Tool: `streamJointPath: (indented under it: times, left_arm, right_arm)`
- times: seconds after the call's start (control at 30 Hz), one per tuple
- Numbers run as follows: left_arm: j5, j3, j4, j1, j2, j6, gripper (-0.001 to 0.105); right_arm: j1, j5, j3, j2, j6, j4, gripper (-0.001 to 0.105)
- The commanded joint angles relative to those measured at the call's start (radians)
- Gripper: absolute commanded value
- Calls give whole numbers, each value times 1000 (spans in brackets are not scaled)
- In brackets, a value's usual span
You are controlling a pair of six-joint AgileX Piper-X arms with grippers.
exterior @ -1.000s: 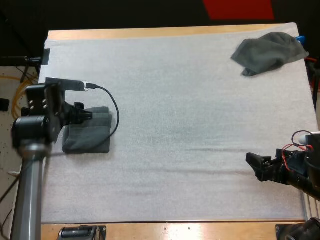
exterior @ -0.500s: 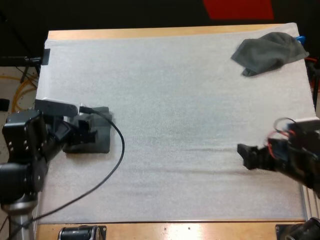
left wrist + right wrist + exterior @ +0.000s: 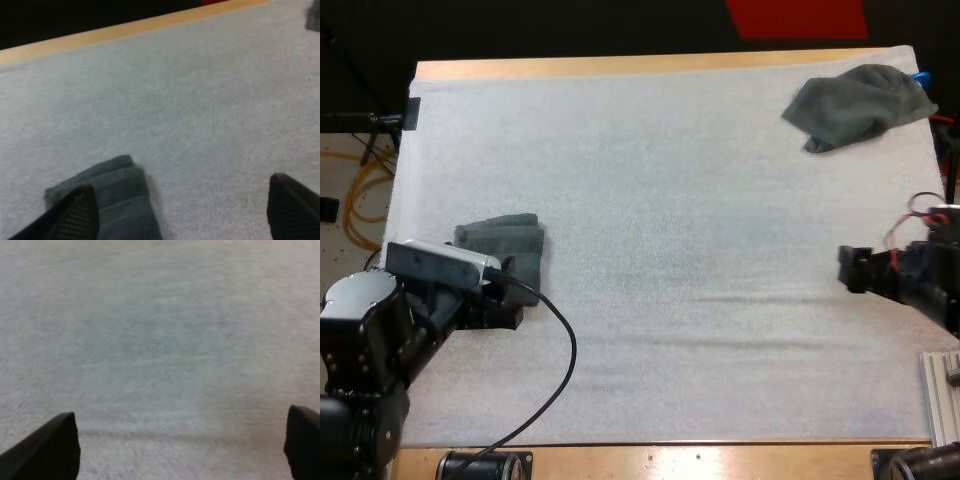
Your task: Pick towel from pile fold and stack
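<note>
Grey-green cloth lies in two places on the white mat (image 3: 670, 200) that covers my wooden worktop (image 3: 620, 66). In the high view the folded towel (image 3: 505, 245) sits at the middle left of the frame, close to the mat's left edge, with its layers lying flat. The crumpled towel (image 3: 858, 105) lies in a loose heap at the upper right, up against the mat's far right corner and well apart from the folded one.

My left gripper (image 3: 505, 305) is at the lower left of the high view, just on the near side of the folded towel. From the left wrist camera I see this gripper (image 3: 182, 210) with its fingers spread wide and released, holding nothing. One finger overlaps the folded towel (image 3: 117, 200) in this view, though I cannot tell how high above the cloth it is or whether it touches it. The other finger is over bare mat.

My right gripper (image 3: 852, 268) is at the middle right of the high view, pointing in over the mat, with nothing near it. The right wrist camera shows this gripper (image 3: 175, 455) with both fingers standing far apart, released, and bare mat between them.
</note>
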Motion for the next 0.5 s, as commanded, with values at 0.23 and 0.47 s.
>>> streamJointPath:
  times: [0.23,0.47]
  left_arm:
    - [-20,-6,5,-5,-16,14,68]
    - [-18,-6,4,-5,-85,14,68]
  right_arm:
    - [-251,-97,-1,-125,-120,87,80]
    - [-304,-97,-1,-322,-148,121,80]
